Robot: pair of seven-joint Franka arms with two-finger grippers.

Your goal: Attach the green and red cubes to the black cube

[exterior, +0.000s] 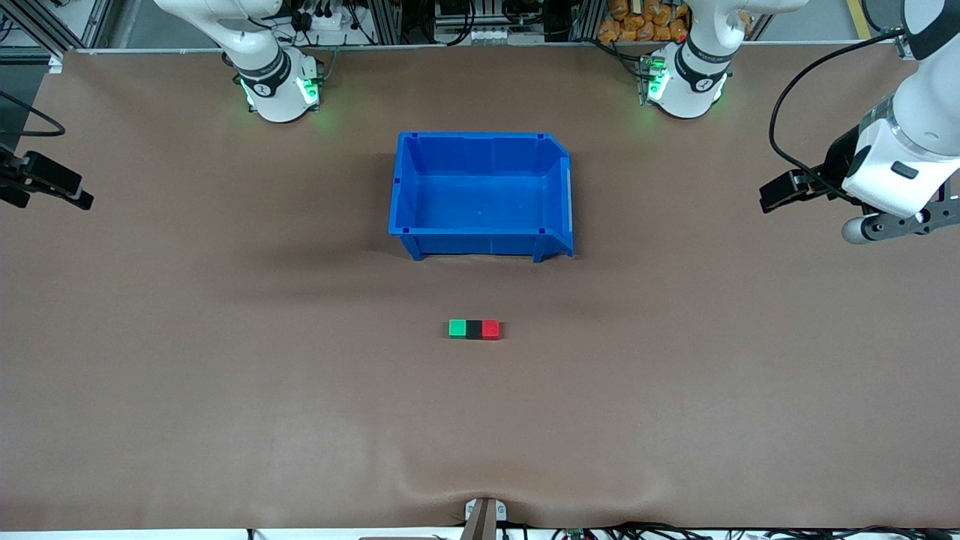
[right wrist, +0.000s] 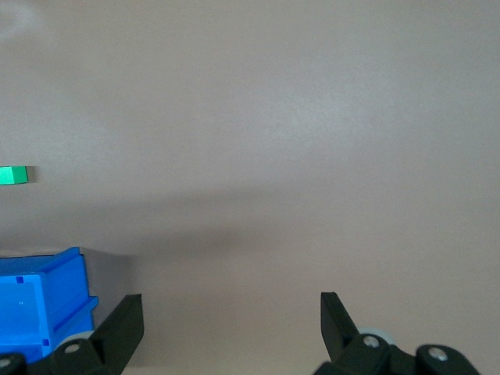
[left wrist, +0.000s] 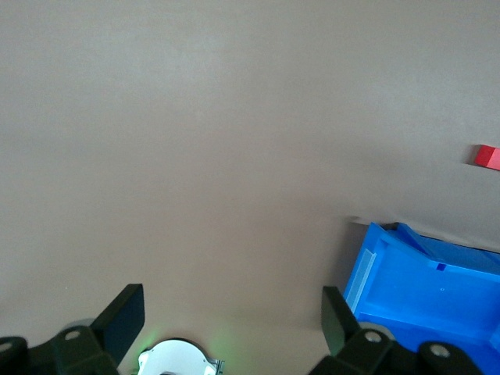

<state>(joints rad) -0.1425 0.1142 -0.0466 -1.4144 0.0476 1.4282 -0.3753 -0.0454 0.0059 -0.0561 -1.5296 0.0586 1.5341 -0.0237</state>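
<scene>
The green cube [exterior: 457,328], black cube [exterior: 474,328] and red cube [exterior: 490,328] lie in a row on the brown table, touching, with the black one in the middle, nearer to the front camera than the bin. My left gripper [exterior: 776,193] hangs open and empty over the left arm's end of the table, well away from the cubes. Its wrist view shows its spread fingers [left wrist: 125,316] and the red cube [left wrist: 487,157]. My right gripper [exterior: 71,193] hangs open and empty over the right arm's end. Its wrist view shows the green cube [right wrist: 13,175].
An empty blue bin [exterior: 480,244] stands mid-table between the robots' bases and the cubes. It also shows in the left wrist view [left wrist: 422,289] and in the right wrist view [right wrist: 39,305]. The left arm's base [left wrist: 176,359] shows between the left fingers.
</scene>
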